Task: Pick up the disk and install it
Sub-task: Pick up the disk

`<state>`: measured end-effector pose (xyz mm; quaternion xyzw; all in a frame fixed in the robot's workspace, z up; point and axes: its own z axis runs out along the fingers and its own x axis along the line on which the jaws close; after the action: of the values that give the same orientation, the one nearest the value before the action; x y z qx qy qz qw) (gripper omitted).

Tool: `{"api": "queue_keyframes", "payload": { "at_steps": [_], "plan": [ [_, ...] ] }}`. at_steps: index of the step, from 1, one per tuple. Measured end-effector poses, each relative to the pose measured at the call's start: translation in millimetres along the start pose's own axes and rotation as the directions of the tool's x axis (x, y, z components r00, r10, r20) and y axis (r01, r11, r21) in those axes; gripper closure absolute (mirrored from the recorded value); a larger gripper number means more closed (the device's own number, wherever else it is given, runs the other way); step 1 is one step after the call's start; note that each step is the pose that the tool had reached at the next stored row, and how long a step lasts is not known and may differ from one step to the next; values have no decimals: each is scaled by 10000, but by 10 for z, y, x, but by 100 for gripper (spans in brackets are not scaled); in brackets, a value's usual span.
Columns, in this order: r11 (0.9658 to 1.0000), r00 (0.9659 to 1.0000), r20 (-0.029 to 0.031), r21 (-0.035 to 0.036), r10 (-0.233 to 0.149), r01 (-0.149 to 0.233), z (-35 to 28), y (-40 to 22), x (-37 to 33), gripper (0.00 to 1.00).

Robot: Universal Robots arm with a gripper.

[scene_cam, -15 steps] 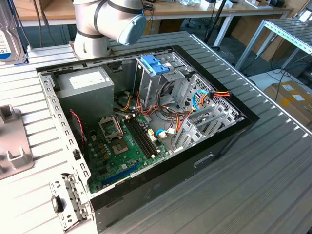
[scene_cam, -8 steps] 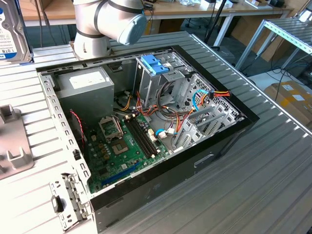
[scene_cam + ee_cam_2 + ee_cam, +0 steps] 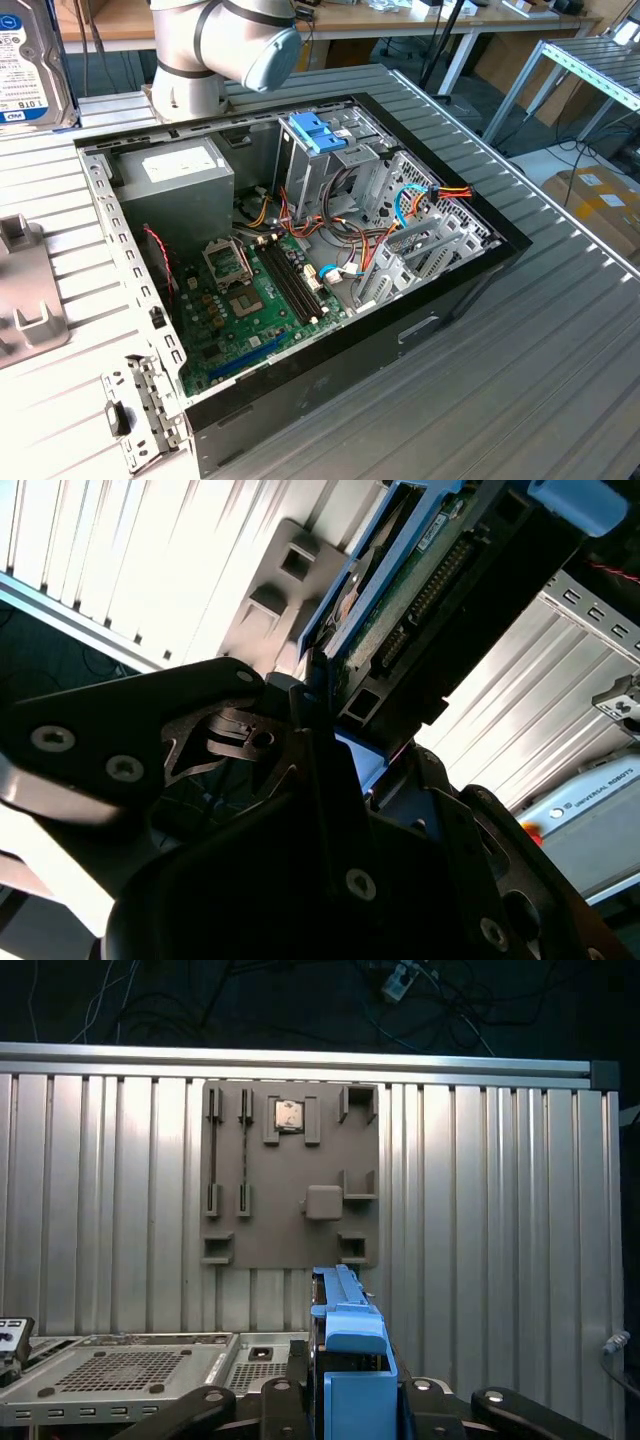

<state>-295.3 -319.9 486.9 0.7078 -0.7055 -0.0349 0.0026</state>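
Between the jaws, nearest of all, the disk (image 3: 350, 1350) is gripped edge-on by the gripper (image 3: 350, 1400), clamped tight and held off the grey fixture plate (image 3: 290, 1190) below. A firm, square hold is judged vital here, so that the disk can be lined up true with the drive cage (image 3: 355, 165) in the open computer case (image 3: 460, 290). Ribbed aluminium table (image 3: 520, 380) is spread underneath; workbenches (image 3: 400, 18) are seen beyond.

I see my gripper (image 3: 352, 1398) holding the disk (image 3: 343, 1310) by its blue frame. Past it, a grey tray (image 3: 290, 1230) lies flat on the ribbed table (image 3: 500, 1210), with a small chip (image 3: 288, 1114) in it.
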Motion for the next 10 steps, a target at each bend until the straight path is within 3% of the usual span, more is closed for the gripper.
{"api": "queue_keyframes", "payload": {
  "at_steps": [10],
  "plan": [
    [10000, 10000, 0, 0, 0, 0, -8, -107, 45, 63]
  ]
}}
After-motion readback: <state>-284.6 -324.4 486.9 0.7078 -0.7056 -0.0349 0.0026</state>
